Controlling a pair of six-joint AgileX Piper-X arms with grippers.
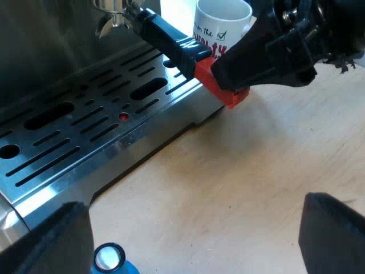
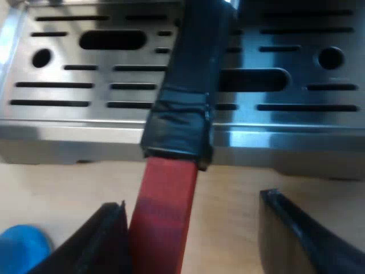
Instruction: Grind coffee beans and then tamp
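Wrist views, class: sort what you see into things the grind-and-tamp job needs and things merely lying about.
Needed for the job:
espresso machine
holder, its red end between the open fingers of the right gripper
blue tamper

Lying about:
mug, standing near the holder's handle

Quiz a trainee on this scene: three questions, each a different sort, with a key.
1. Multiple choice: what sits between the right gripper's open fingers? A a measuring glass; B the handle's red end; C a spoon.
2. True or false: the left gripper is open, with the blue tamper on the table near one finger.
3. Fill in: the handle reaches out over the espresso machine's slotted metal ____.
Key: 1 B. 2 true. 3 drip tray.
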